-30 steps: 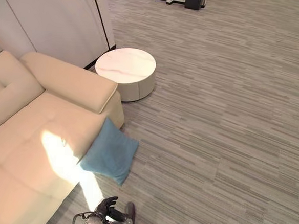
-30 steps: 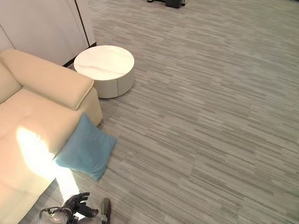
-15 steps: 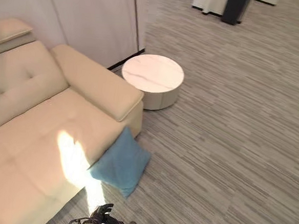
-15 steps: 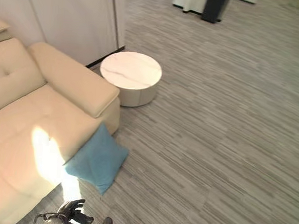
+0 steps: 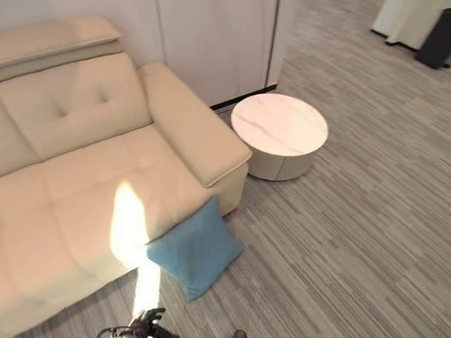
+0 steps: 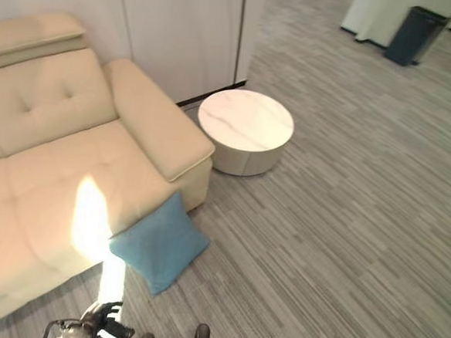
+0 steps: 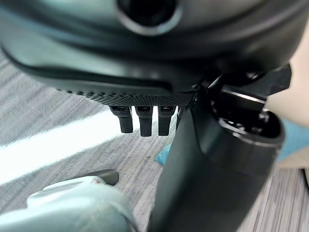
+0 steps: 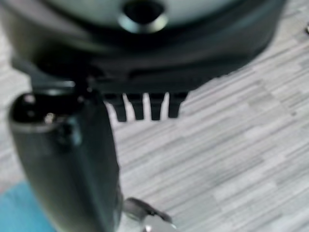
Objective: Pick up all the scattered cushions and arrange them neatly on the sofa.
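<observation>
Leaning blue cushion (image 5: pixel 197 247) against sofa (image 5: pixel 78 174)

A plain teal-blue cushion (image 5: pixel 196 247) beside a cream-beige sofa (image 5: pixel 78 174). A round table (image 5: pixel 279 135) has a white top with faint grey veins. The floor (image 5: pixel 359 248) is grey with fine streaked stripes. Both hands are dark.

No text, label, brand, number or sign can be read anywhere in the scene.
</observation>
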Robot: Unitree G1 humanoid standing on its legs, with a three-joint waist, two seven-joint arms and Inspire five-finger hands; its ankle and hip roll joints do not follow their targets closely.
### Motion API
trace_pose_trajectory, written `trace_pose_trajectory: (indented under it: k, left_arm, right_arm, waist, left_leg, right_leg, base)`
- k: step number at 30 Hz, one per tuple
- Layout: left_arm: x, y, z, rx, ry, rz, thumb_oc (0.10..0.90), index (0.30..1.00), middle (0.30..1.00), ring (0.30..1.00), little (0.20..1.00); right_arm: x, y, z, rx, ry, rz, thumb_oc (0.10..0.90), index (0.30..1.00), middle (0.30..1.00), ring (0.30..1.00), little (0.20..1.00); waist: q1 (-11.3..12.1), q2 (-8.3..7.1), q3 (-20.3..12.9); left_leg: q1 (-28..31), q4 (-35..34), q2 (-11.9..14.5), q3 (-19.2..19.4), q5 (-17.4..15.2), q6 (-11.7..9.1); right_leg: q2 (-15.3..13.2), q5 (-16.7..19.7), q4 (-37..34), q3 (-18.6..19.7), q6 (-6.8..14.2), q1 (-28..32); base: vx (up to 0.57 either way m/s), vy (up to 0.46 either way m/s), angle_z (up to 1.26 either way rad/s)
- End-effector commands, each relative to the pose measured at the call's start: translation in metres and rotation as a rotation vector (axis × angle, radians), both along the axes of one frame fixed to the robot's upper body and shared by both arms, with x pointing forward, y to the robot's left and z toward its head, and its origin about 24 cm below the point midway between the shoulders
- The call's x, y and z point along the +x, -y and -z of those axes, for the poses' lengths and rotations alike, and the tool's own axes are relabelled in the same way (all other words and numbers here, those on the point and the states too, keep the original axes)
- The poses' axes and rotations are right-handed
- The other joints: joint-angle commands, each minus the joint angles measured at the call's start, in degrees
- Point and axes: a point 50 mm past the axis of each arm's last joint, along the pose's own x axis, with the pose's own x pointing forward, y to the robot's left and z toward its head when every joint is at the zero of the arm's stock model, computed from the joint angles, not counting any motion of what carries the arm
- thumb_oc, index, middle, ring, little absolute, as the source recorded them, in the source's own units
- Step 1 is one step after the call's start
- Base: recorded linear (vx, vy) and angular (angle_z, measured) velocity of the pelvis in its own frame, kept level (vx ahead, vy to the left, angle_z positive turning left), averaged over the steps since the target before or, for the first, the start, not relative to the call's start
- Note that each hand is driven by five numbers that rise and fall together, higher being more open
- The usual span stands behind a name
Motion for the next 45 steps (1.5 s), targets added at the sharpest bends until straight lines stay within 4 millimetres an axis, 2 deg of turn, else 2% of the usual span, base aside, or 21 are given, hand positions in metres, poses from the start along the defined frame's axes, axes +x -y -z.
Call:
trace_pose_trajectory:
  k: [1,3,6,7,11,14,15,16,19,22,23,24,25,26,28,33,38,41,43,44,45]
  left_arm:
    - [-0.006,0.008,0.002,-0.032,0.012,-0.002,0.8,0.9,0.9,0.9,0.9]
    - [-0.007,0.008,0.003,-0.03,0.005,0.0,0.8,0.9,0.9,0.9,0.9]
    - [-0.01,0.006,0.003,-0.027,-0.001,-0.005,0.8,0.9,0.9,0.9,0.9]
    - [-0.011,0.005,0.004,-0.023,-0.004,-0.012,0.8,0.9,0.9,0.9,0.9]
    - [-0.018,-0.001,0.005,-0.013,-0.02,-0.045,0.8,0.9,0.9,0.9,0.9]
    - [-0.019,-0.008,0.004,-0.006,-0.016,-0.087,0.8,0.9,0.9,0.9,0.9]
    - [-0.019,-0.008,0.004,-0.006,-0.016,-0.087,0.8,0.9,0.9,0.9,0.9]
    - [-0.016,-0.011,0.002,0.0,-0.006,-0.083,0.8,0.9,0.9,0.9,0.9]
    - [-0.014,-0.013,0.001,0.007,0.003,-0.07,0.8,0.9,0.9,0.9,0.9]
    - [-0.012,-0.014,0.0,0.011,0.012,-0.074,0.8,0.9,0.9,0.9,0.9]
    - [-0.011,-0.015,0.0,0.015,0.013,-0.073,0.8,0.9,0.9,0.9,0.9]
    - [-0.012,-0.014,0.0,0.018,0.009,-0.067,0.8,0.9,0.9,0.9,0.9]
    - [-0.012,-0.014,0.001,0.018,0.009,-0.067,0.8,0.9,0.9,0.9,0.9]
    - [-0.011,-0.013,0.0,0.021,0.012,-0.059,0.8,0.9,0.9,0.9,0.9]
    - [-0.011,-0.013,0.001,0.027,0.013,-0.054,0.8,0.9,0.9,0.9,0.9]
    - [-0.016,-0.017,0.002,0.043,-0.004,-0.057,0.8,0.9,0.9,0.9,0.9]
    - [-0.017,-0.017,0.002,0.035,-0.006,-0.062,0.8,0.9,0.9,0.9,0.9]
    - [-0.009,-0.012,0.0,0.023,0.015,-0.054,0.8,0.9,0.9,0.9,0.9]
    - [-0.008,-0.009,0.0,0.012,0.017,-0.051,0.8,0.9,0.9,0.9,0.9]
    - [-0.012,-0.008,0.002,0.009,0.001,-0.045,0.8,0.9,0.9,0.9,0.9]
    - [-0.016,-0.008,0.003,0.007,-0.013,-0.042,0.8,0.9,0.9,0.9,0.9]
  right_arm:
    - [-0.006,0.018,-0.005,-0.05,0.01,0.025,0.8,0.9,0.9,0.9,0.9]
    - [-0.007,0.019,-0.005,-0.054,0.011,0.032,0.8,0.9,0.9,0.9,0.9]
    - [-0.013,0.024,-0.005,-0.072,-0.008,0.052,0.8,0.9,0.9,0.9,0.9]
    - [-0.015,0.024,-0.005,-0.072,-0.015,0.054,0.8,0.9,0.9,0.9,0.9]
    - [-0.017,0.022,-0.004,-0.074,-0.033,0.03,0.8,0.9,0.9,0.9,0.9]
    - [-0.013,0.02,-0.004,-0.072,-0.025,0.005,0.8,0.9,0.9,0.9,0.9]
    - [-0.013,0.02,-0.004,-0.072,-0.024,0.005,0.8,0.9,0.9,0.9,0.9]
    - [-0.006,0.021,-0.006,-0.074,-0.004,-0.003,0.8,0.9,0.9,0.9,0.9]
    - [-0.001,0.021,-0.007,-0.07,0.021,-0.005,0.8,0.9,0.9,0.9,0.9]
    - [0.003,0.021,-0.008,-0.069,0.035,-0.005,0.8,0.9,0.9,0.9,0.9]
    - [0.007,0.021,-0.009,-0.068,0.044,-0.006,0.8,0.9,0.9,0.9,0.9]
    - [0.007,0.02,-0.009,-0.065,0.041,-0.008,0.8,0.9,0.9,0.9,0.9]
    - [0.007,0.02,-0.009,-0.066,0.041,-0.008,0.8,0.9,0.9,0.9,0.9]
    - [0.007,0.02,-0.009,-0.064,0.038,-0.009,0.8,0.9,0.9,0.9,0.9]
    - [0.007,0.019,-0.009,-0.063,0.037,-0.013,0.8,0.9,0.9,0.9,0.9]
    - [0.006,0.018,-0.008,-0.061,0.029,-0.032,0.8,0.9,0.9,0.9,0.9]
    - [0.008,0.019,-0.009,-0.056,0.054,-0.024,0.8,0.9,0.9,0.9,0.9]
    - [0.014,0.021,-0.012,-0.064,0.075,-0.027,0.8,0.9,0.9,0.9,0.9]
    - [0.014,0.023,-0.012,-0.067,0.071,-0.031,0.8,0.9,0.9,0.9,0.9]
    - [0.01,0.023,-0.011,-0.066,0.056,-0.028,0.8,0.9,0.9,0.9,0.9]
    - [0.008,0.023,-0.011,-0.063,0.049,-0.027,0.8,0.9,0.9,0.9,0.9]
  waist:
    - [1.6,-1.3,-0.4]
    - [1.5,-1.37,-0.5]
    - [1.5,-0.36,-1.2]
    - [1.5,-0.45,-1.3]
    - [2.2,-0.86,-1.9]
    - [3.5,-0.9,-2.3]
    - [3.4,-0.87,-2.5]
    - [3.2,-0.23,-1.8]
    - [2.5,0.28,-1.4]
    - [2.6,0.88,-1.4]
    - [2.2,0.55,-1.5]
    - [1.7,0.3,-1.5]
    - [1.7,0.39,-1.3]
    - [0.9,0.04,-1.3]
    - [0.4,-0.18,-0.9]
    - [0.5,-0.94,-1.5]
    - [0.4,-0.4,-2.1]
    - [0.4,-0.31,-0.5]
    - [0.0,-0.48,0.1]
    - [-0.5,-0.75,-0.1]
    - [-0.5,-0.74,-0.3]
  left_leg:
    - [-2.1,3.2,2.8,10.7,-2.9,5.7]
    - [-2.2,0.1,2.8,12.0,-3.4,6.0]
    - [-3.5,-9.8,3.7,18.6,0.5,5.3]
    - [-3.0,-10.2,3.7,19.0,0.8,5.2]
    - [-2.3,-11.1,1.9,15.6,0.0,5.9]
    - [1.9,-14.1,0.6,15.3,-2.0,7.8]
    - [1.6,-14.1,0.6,15.3,-1.8,7.8]
    - [3.2,-14.8,0.8,14.4,-2.3,8.7]
    - [4.8,-15.5,0.5,12.6,-2.8,9.0]
    - [6.4,-16.3,1.2,10.9,-3.6,8.4]
    - [7.2,-16.7,1.2,9.7,-4.0,8.0]
    - [7.9,-16.9,0.8,8.6,-4.3,7.8]
    - [8.2,-16.9,0.9,8.6,-4.4,7.8]
    - [9.1,-16.8,0.5,6.7,-5.0,7.3]
    - [9.7,-16.4,0.6,4.9,-5.7,6.9]
    - [10.6,-16.2,1.4,2.9,-6.2,5.8]
    - [8.6,-15.7,5.8,-0.1,-4.0,2.7]
    - [3.3,-9.9,7.7,1.7,0.1,1.3]
    - [1.9,-8.0,8.0,5.1,-0.6,2.1]
    - [1.3,-6.3,7.5,9.2,-1.7,3.1]
    - [1.4,-6.5,5.9,9.6,-2.7,3.6]
  right_leg:
    - [-1.3,-4.7,2.3,-0.6,5.1,1.2]
    - [-1.4,-5.0,1.8,-1.4,5.3,1.8]
    - [0.4,-6.3,0.2,-3.9,5.5,3.8]
    - [0.5,-6.6,0.1,-4.1,5.6,4.2]
    - [-0.1,-7.8,2.4,-4.2,5.9,4.7]
    - [-2.6,-7.7,12.1,-5.8,8.4,2.3]
    - [-2.6,-7.6,12.0,-5.8,8.4,2.0]
    - [-3.9,-5.8,20.4,-6.0,10.0,-1.8]
    - [-4.1,-5.1,24.4,-4.4,10.1,-4.9]
    - [-6.4,-5.6,19.5,-4.9,9.4,-5.9]
    - [-7.9,-3.9,14.6,-3.6,9.6,-6.9]
    - [-7.9,-2.9,11.6,-1.7,10.0,-7.3]
    - [-7.8,-2.9,11.4,-1.8,10.0,-7.0]
    - [-7.9,-0.7,7.8,2.5,11.3,-8.4]
    - [-8.2,0.9,6.4,5.1,12.0,-9.4]
    - [-8.7,1.0,6.4,3.9,12.1,-7.9]
    - [-5.4,-2.7,6.6,2.2,9.6,-5.3]
    - [-4.5,-4.0,5.2,-0.1,7.8,-3.2]
    - [-4.0,-4.3,4.4,-1.4,6.9,-2.3]
    - [-3.8,-4.3,3.6,-2.3,6.4,-1.9]
    - [-3.5,-4.2,3.3,-2.4,6.3,-1.8]
  base:
    - [0.17,-0.031,0.35]
    - [0.14,-0.007,0.37]
    - [0.2,0.029,0.54]
    - [0.26,0.091,0.62]
    - [0.21,0.099,0.11]
    - [0.19,0.116,-0.07]
    - [0.12,0.102,0.08]
    - [0.07,0.063,0.15]
    - [0.16,0.034,0.36]
    - [0.2,-0.095,0.64]
    - [0.27,-0.171,0.65]
    - [0.21,-0.121,0.55]
    - [0.22,-0.134,0.55]
    - [0.2,-0.166,0.55]
    - [0.21,-0.22,0.61]
    - [0.09,-0.201,0.51]
    - [0.06,-0.316,0.32]
    - [-0.09,-0.26,0.79]
    - [-0.09,-0.234,1.19]
    - [-0.05,-0.199,0.94]
    - [-0.02,-0.12,0.5]
